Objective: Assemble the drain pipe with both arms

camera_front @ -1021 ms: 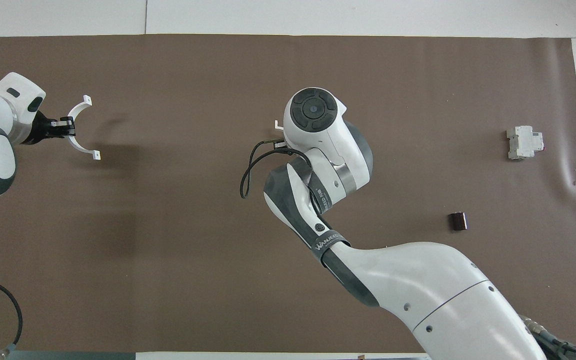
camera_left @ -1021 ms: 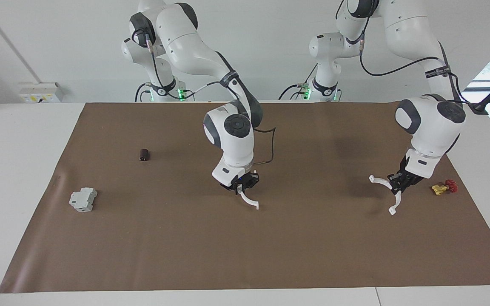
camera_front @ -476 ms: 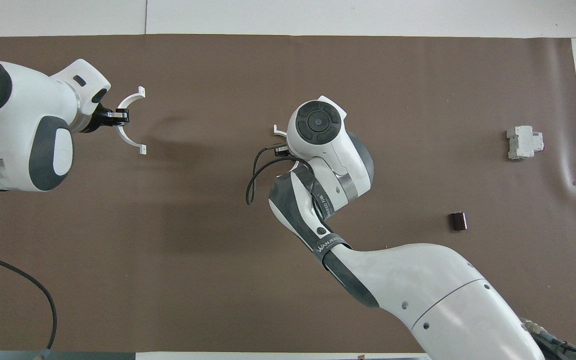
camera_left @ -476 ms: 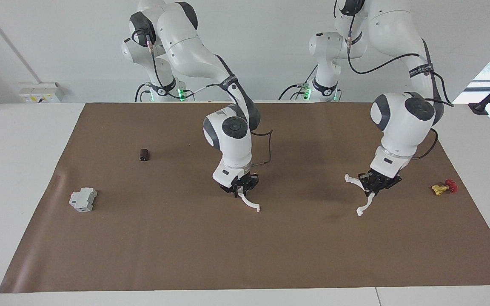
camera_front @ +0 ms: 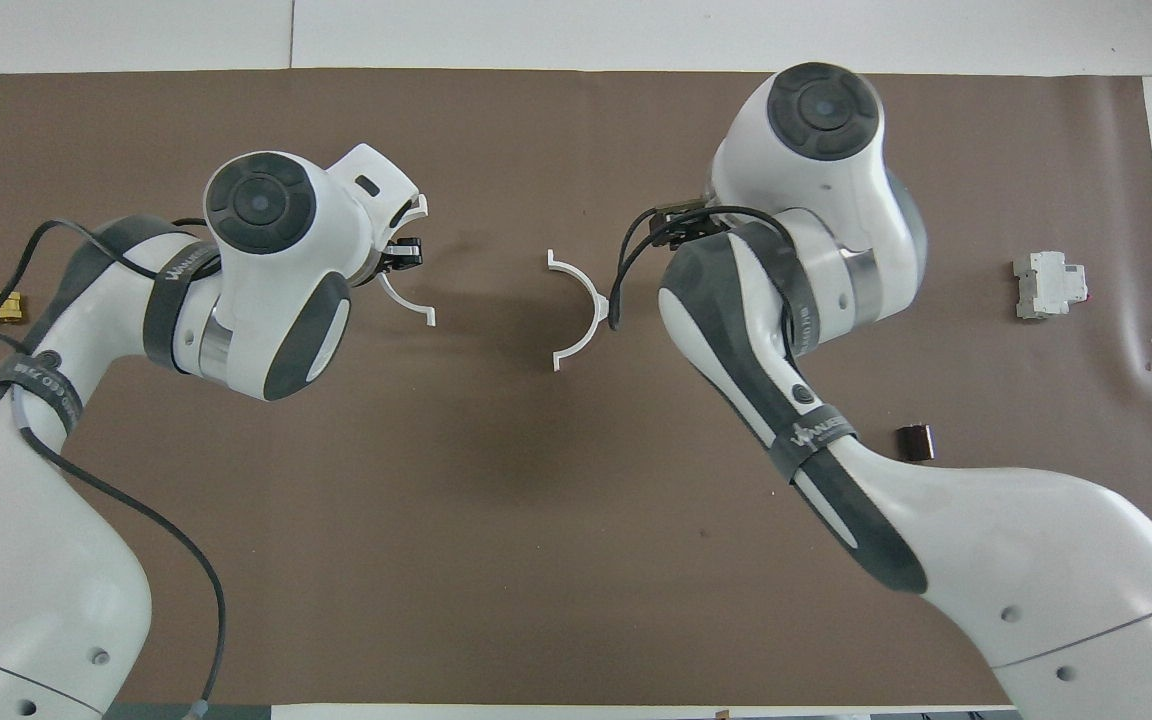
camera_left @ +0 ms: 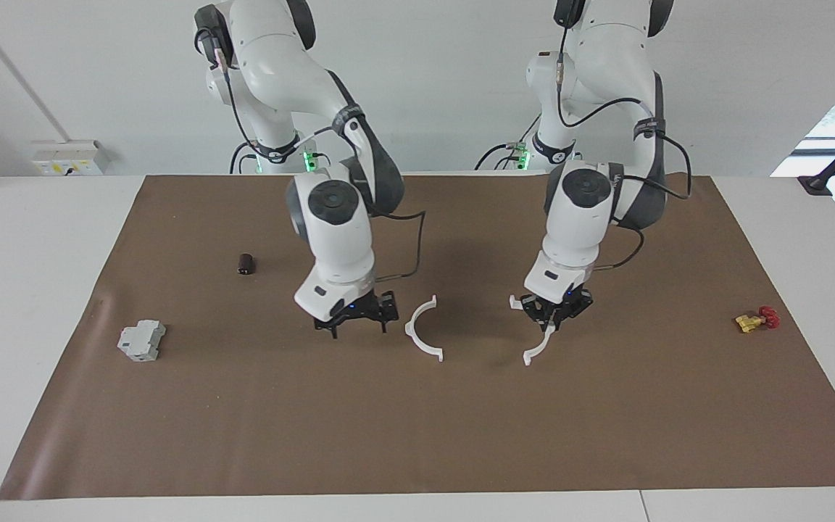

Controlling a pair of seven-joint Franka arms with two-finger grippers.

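My left tool (camera_left: 552, 310) is pinched on one thin white plastic half-ring arc (camera_left: 536, 335), gripped near its middle and held low over the brown paper mat (camera_left: 417, 435) toward the left arm's end of the counter (camera_left: 26, 290). That held arc's chord runs roughly away from my bases, with one tab nearer to them and one farther, and its open side faces the mat's centre.

My right tool (camera_left: 359, 320) is spread, with nothing between its fingers, hovering low over the mat just beside the second white half-ring arc (camera_left: 423, 330). This arc lies flat on the mat between my two tools. Its chord also runs near-to-far; its bulge faces my right tool and its open side faces the held arc. The two arcs are apart, not joined.

Count: 2 arcs, each with 2 end tabs. 1 grey blocky box (camera_left: 141, 340) near the right arm's end of the mat. 1 small dark cylinder (camera_left: 246, 264) nearer to my bases than the box. 1 small red-and-yellow valve (camera_left: 754, 320) at the left arm's end of the mat.
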